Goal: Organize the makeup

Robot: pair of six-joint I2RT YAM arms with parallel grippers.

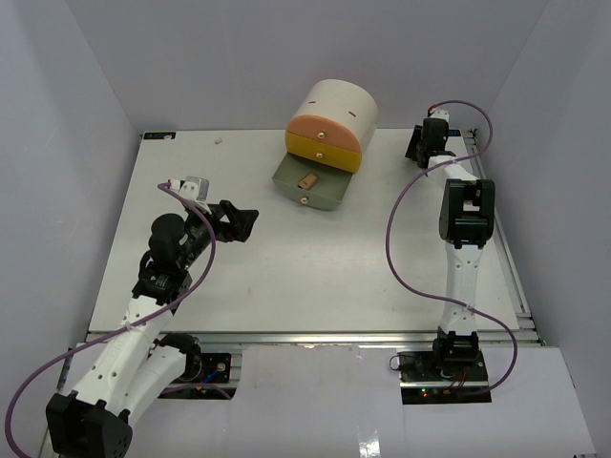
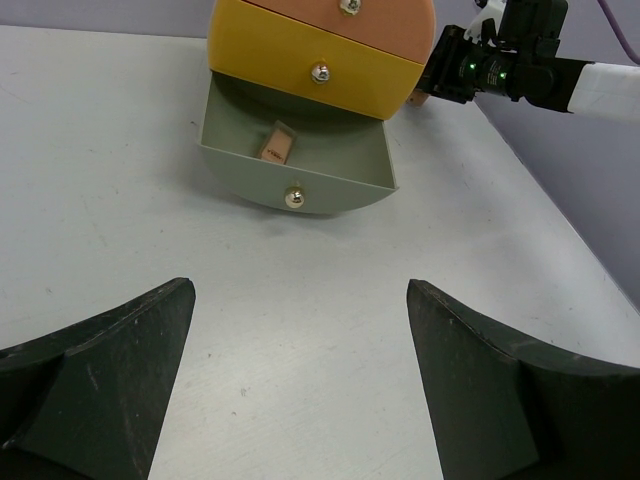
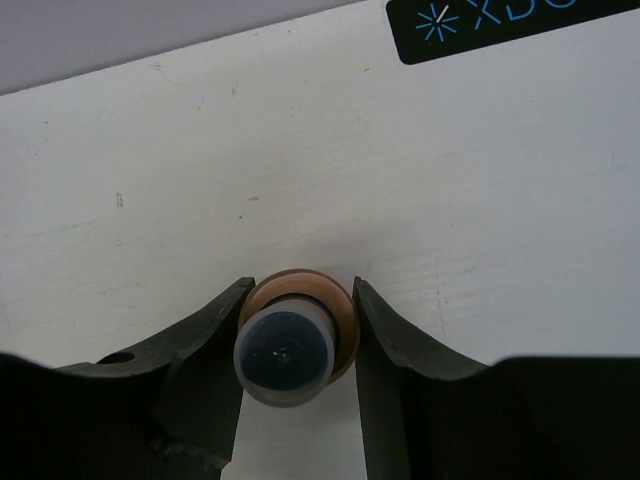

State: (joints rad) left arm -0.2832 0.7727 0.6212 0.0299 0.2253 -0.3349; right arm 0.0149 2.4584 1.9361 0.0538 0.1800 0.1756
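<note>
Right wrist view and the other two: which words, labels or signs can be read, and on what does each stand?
"XD", after a star-like sign, blue on a black label; further letters are cut off by the frame.
Tan bottle in the grey drawer: a small dark mark, too small to read.
Capped bottle: no text shows.

A: Non-task stuff, go.
B: Cream drum (image 1: 336,103) at the back of the white surface (image 1: 305,277). Orange drawer (image 1: 323,128) and yellow drawer (image 1: 325,151) shut, grey drawer (image 1: 326,196) at the bottom pulled out.
A: Else?
B: White speck (image 1: 219,140) near the back left edge. Black label (image 3: 490,22), blue print, in the right wrist view.
</note>
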